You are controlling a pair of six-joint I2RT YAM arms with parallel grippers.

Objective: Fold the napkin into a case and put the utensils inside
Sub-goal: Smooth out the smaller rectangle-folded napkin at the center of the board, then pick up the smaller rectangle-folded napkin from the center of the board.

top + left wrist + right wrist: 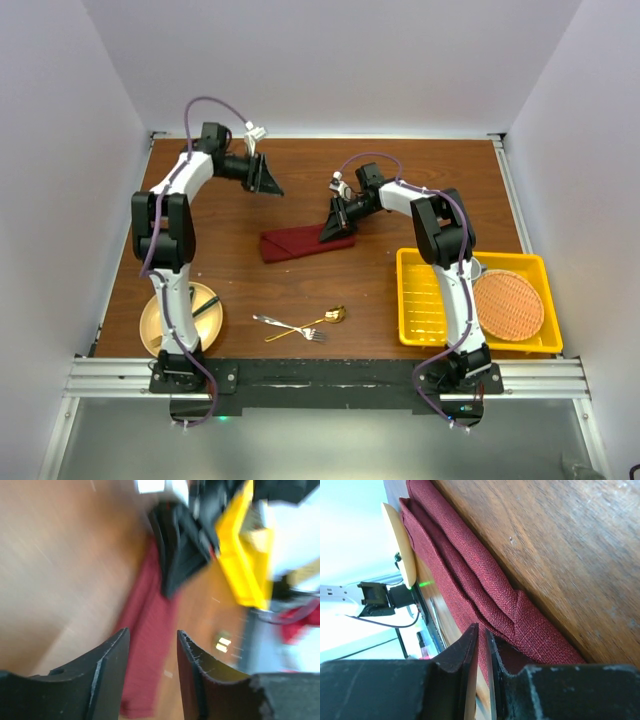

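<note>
Right pincer: narrow slit, tips at right end of folded napkin; cannot tell if cloth is pinched. Left pincer: parted, empty, above worktop beyond napkin. Fork and spoon crossed near front edge.

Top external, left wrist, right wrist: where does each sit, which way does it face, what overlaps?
Top external: above and behind, looking down on the table; the whole rig shows, left gripper and right gripper included.
Left wrist: raised, looking down at the napkin, blurred; its own fingers at the bottom.
Right wrist: low by the table, looking along the napkin toward the tan plate; own fingers.
Shared: all show the napkin.
</note>
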